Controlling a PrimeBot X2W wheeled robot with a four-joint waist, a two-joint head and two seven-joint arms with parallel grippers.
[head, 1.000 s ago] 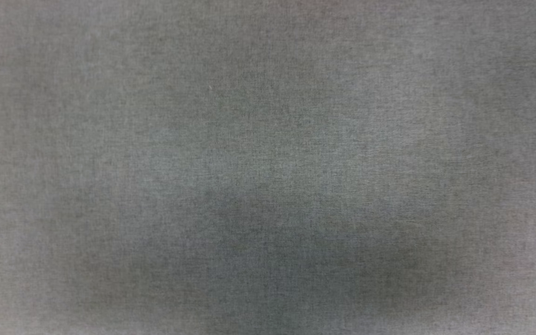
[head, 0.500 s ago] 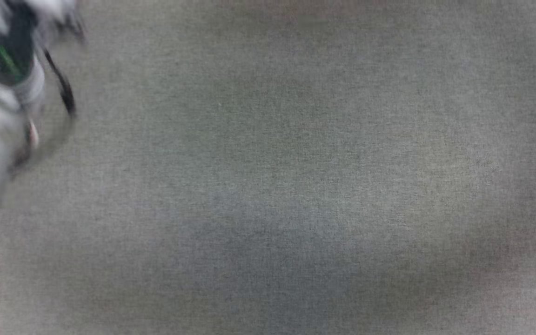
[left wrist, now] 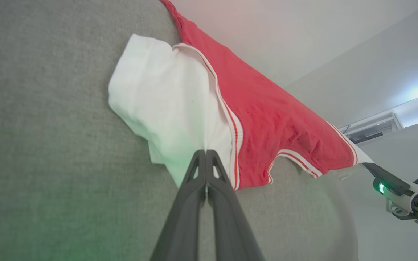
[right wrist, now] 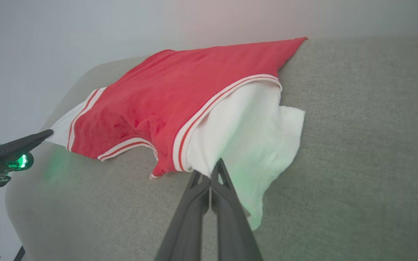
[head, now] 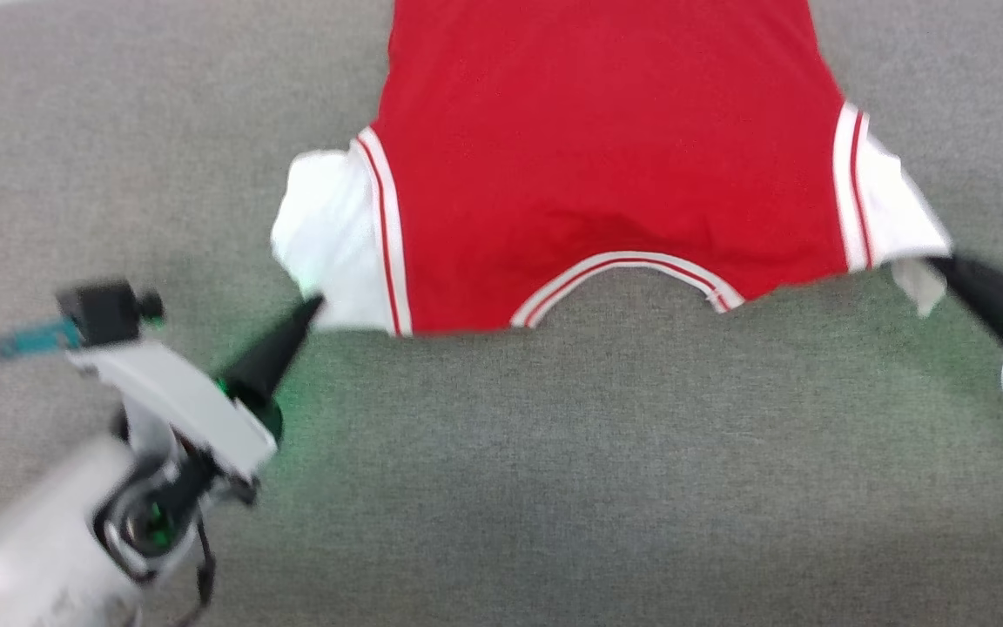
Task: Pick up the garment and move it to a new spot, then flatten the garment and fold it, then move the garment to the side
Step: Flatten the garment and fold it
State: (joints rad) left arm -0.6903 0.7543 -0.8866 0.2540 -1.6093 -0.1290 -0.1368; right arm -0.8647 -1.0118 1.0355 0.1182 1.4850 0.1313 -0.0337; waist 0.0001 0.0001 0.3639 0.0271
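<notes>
Left gripper [head: 314, 303] and right gripper [head: 937, 259] are each pinching shut on a white sleeve of the garment [head: 606, 157]. Garment is held up by its sleeves over the grey surface [head: 554, 479]; opposed grips are likely tensioning it for flattening.

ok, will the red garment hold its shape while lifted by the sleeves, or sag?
Likely floppy: the garment wrinkles between the left pincer and right pincer, each shut on a white sleeve. Probably light, since the fabric looks thin and crumples easily. It may drag rather than slide on the woven grey surface.
</notes>
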